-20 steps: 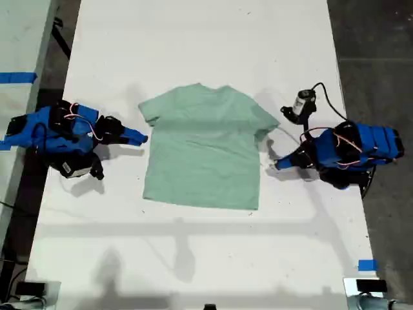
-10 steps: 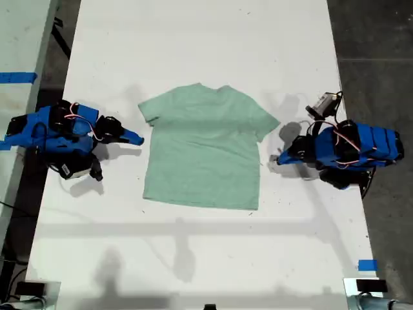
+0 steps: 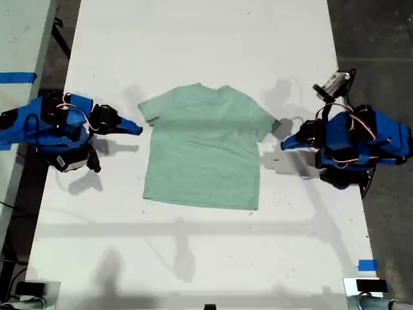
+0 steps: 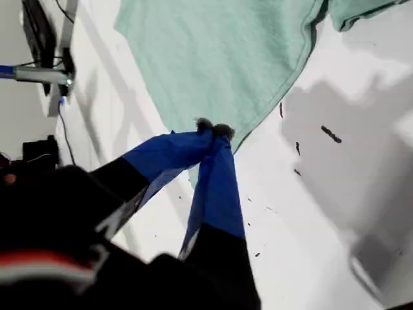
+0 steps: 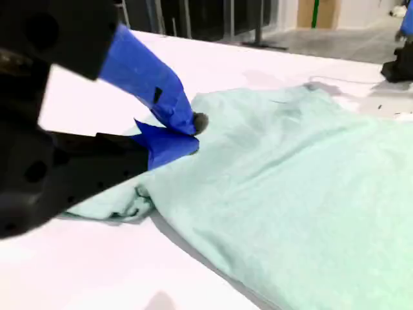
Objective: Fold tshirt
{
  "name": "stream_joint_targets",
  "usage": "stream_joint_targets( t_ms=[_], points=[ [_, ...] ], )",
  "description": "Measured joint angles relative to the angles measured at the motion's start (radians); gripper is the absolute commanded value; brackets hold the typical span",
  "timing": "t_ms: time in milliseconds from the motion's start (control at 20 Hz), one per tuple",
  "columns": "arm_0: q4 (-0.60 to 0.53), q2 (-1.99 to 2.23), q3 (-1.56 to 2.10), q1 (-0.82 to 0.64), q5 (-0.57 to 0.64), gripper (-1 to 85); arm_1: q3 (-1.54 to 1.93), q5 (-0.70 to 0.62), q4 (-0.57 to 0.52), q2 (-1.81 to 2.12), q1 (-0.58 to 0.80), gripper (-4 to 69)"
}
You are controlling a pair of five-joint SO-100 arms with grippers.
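Note:
The pale mint-green tshirt (image 3: 203,148) lies flat and spread out in the middle of the white table (image 3: 193,39), collar toward the exterior view's top. My first gripper (image 3: 284,143) is at the exterior view's right. It is shut, with its tips just off the shirt's side below the sleeve. In the first wrist view its closed tips (image 4: 213,130) overlap the tshirt's edge (image 4: 219,58). My second gripper (image 3: 137,129) is at the exterior view's left, shut beside the other sleeve. In the second wrist view its tips (image 5: 193,132) hover over the bunched sleeve (image 5: 110,206).
Blue tape marks sit near the table's corner (image 3: 366,265) and on a side surface (image 3: 16,77). Dark floor runs along the exterior view's right edge. Small black specks (image 4: 329,134) dot the table by my first gripper. The other arm (image 5: 406,22) shows far across the shirt.
Both grippers shifted toward the exterior view's top and a little away from the shirt. The first arm's base end swung up. The tshirt has not moved.

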Motion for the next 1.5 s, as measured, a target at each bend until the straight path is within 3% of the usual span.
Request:
stream_joint_targets(
  t_ms=[200, 500, 600, 750, 1000, 1500],
  points=[
    [0.189, -0.410, -0.390, -0.155, 0.164, 0.1, -0.388, -0.196, 0.109, -0.393, 0.112, 0.5],
    [0.437, -0.873, -0.841, -0.434, 0.543, 0.6, -0.810, -0.520, 0.290, -0.770, 0.293, 0.9],
    [0.474, -0.959, -0.927, -0.480, 0.609, 1.2, -0.910, -0.629, 0.337, -0.879, 0.362, 13.0],
    [0.486, -0.988, -0.957, -0.497, 0.637, 6.1, -0.977, -0.762, 0.354, -0.985, 0.410, 24.1],
    [0.486, -0.992, -0.957, -0.500, 0.638, 9.8, -0.968, -0.864, 0.353, -1.022, 0.502, 31.6],
    [0.486, -0.999, -0.956, -0.500, 0.640, 10.6, -0.371, -0.963, -0.190, -1.190, 0.680, 32.3]
  ],
)
